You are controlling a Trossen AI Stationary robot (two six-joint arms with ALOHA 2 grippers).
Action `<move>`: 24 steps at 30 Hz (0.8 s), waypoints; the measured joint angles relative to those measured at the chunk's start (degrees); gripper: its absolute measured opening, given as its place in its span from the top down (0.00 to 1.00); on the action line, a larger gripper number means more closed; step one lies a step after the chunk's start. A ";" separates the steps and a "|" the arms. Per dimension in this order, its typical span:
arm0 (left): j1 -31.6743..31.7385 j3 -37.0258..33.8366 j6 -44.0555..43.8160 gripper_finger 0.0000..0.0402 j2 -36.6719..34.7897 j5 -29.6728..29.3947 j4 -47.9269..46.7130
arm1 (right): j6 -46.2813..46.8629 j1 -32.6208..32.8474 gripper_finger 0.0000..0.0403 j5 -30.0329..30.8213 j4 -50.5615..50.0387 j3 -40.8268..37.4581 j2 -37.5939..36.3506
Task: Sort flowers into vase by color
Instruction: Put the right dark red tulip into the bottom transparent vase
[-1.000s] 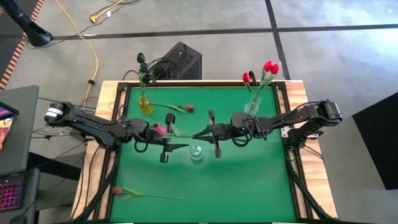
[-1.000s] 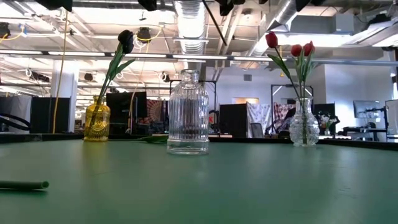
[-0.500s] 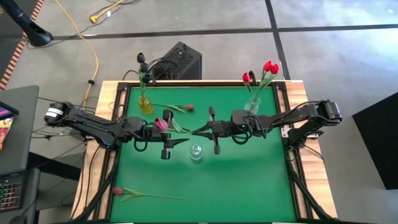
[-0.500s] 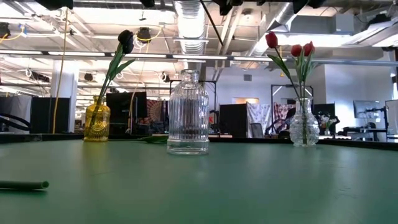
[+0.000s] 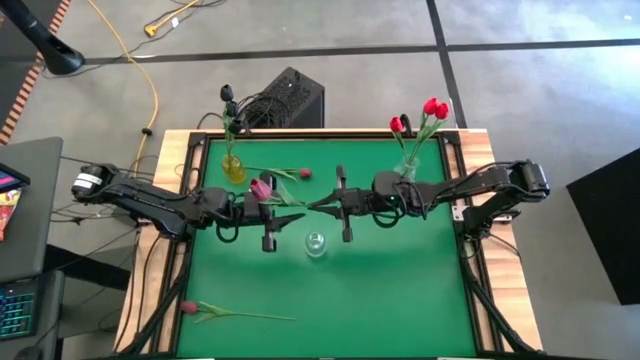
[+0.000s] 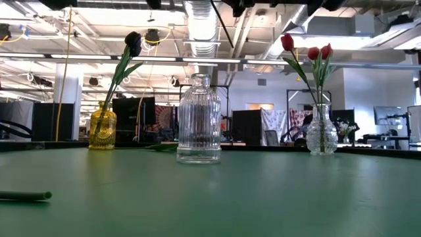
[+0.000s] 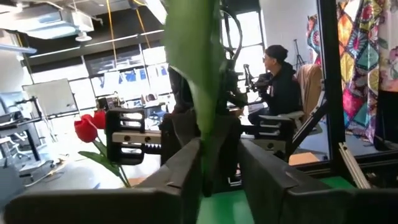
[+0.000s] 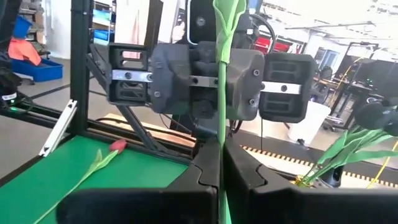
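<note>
text: none legible | labels: none | brands: none | numbers: none

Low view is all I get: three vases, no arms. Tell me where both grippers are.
Observer: The left gripper and right gripper face each other above mid-table, near the clear ribbed vase.
Operator: Say what they carry.
Observer: One pink tulip spans between them, with its head at the left gripper.
Operator: Confirm the right grip.
Observer: The right jaws are shut on its stem.
</note>
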 joint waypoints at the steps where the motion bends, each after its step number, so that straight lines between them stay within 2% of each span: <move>1: 0.00 0.00 -0.06 0.79 0.00 0.01 0.15 | 0.00 0.01 0.92 -0.01 0.01 0.00 0.00; 6: 0.00 0.00 -0.08 0.90 0.00 -1.48 1.04 | 0.02 0.06 0.91 -0.03 0.01 0.00 0.00; 11: 0.19 0.00 -0.08 0.97 0.00 -1.53 2.54 | 0.07 0.04 0.91 -0.02 0.04 0.00 0.00; 18: 0.79 0.00 -1.56 0.98 0.00 0.48 2.02 | 0.15 0.04 0.91 0.00 -0.07 0.00 0.00; 24: 0.83 0.00 -2.22 0.95 0.00 0.32 1.76 | 0.12 -0.25 0.91 -0.04 0.04 0.00 0.00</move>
